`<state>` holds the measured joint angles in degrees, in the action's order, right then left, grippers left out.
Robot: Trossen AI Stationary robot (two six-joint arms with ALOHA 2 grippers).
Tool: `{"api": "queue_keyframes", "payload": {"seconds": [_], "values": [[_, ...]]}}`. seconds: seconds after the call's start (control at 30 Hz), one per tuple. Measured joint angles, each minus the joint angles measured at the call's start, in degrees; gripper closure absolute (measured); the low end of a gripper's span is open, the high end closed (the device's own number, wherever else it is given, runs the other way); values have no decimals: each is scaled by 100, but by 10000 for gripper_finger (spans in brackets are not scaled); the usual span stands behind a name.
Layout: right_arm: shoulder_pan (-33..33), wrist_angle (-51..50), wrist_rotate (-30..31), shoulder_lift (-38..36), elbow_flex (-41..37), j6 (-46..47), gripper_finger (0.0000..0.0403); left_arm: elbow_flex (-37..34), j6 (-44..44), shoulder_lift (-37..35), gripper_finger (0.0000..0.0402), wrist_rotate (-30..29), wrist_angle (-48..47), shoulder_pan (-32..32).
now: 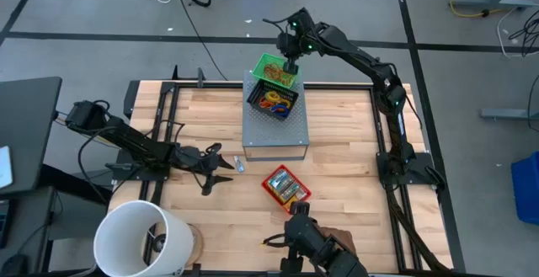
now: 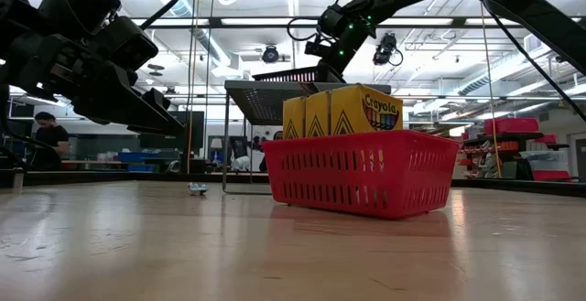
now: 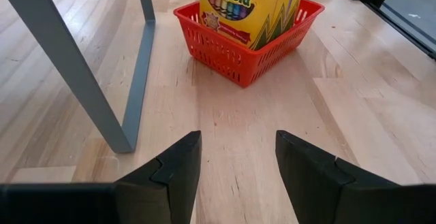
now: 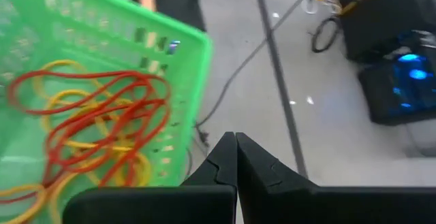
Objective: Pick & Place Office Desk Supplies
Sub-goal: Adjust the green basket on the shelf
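Observation:
A green basket (image 1: pixel 263 61) holding red and yellow rubber bands (image 4: pixel 88 129) sits on the far end of the grey perforated stand (image 1: pixel 274 134). Beside it is a black basket (image 1: pixel 274 102) with more bands. My right gripper (image 4: pixel 235 139) is shut, just beyond the green basket's far wall (image 4: pixel 184 81), above the stand's far edge (image 1: pixel 290 61). A red basket (image 1: pixel 286 186) with yellow crayon boxes (image 2: pixel 366 109) rests on the table. My left gripper (image 1: pixel 229 171) is open low over the table's left part, pointing at the red basket (image 3: pixel 231 57). My right gripper has nothing showing between its shut fingers. Its finger (image 4: pixel 211 166) stands close beside the outer face of the green basket's far wall (image 4: pixel 194 135), and I cannot tell whether it touches it.
A big white bucket (image 1: pixel 139 239) stands at the near left corner. A small clip (image 1: pixel 239 165) lies on the wood just ahead of my left gripper. The stand's grey legs (image 3: pixel 139 67) rise beside the left gripper. Bare wood lies to the stand's right.

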<state>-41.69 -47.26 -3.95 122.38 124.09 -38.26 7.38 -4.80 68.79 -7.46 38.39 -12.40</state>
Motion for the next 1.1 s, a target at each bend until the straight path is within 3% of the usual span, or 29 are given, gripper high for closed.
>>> {"api": "queue_keyframes", "payload": {"seconds": [0.63,1.1], "values": [[13,-214,-406,32,-2,-381,403,0,-11,0,208,0,-31,0],[65,-365,-1131,29,-2,-940,403,2,-13,0,208,0,-55,0]]}}
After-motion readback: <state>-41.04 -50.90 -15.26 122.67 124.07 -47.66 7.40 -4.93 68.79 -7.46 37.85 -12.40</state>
